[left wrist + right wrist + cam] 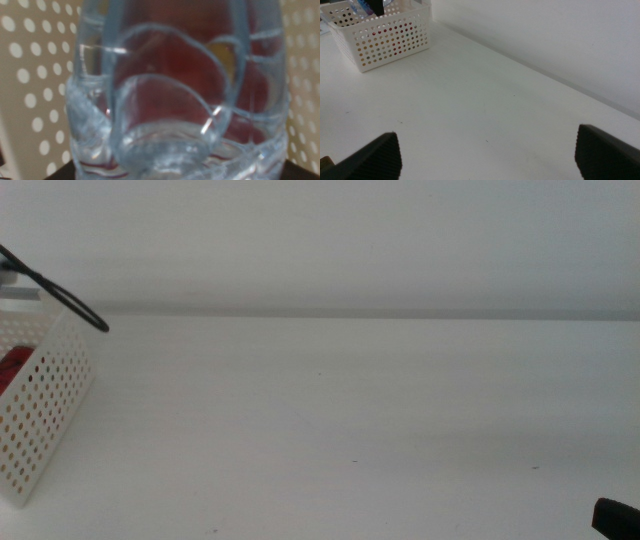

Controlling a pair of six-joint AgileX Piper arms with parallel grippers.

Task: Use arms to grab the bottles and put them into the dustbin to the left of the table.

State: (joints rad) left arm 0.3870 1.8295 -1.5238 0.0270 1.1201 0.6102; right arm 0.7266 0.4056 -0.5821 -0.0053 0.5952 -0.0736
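Observation:
The clear water bottle [175,100] fills the left wrist view, with my left gripper shut on it inside the white perforated dustbin [30,60]. Red and yellow shapes show through the bottle's plastic. From the right wrist view, the dustbin [390,37] stands at the table's far left. One black finger [379,6] of the left gripper and the bottle's blue label [362,6] poke above its rim. In the middle view the dustbin [50,410] holds something red [12,368]. My right gripper [487,145] hovers open over bare table, near the front right corner [612,517].
The white table [340,410] stretches from the dustbin to the right edge, with a pale wall behind it. A black cable [60,298] of the left arm crosses above the dustbin's far corner.

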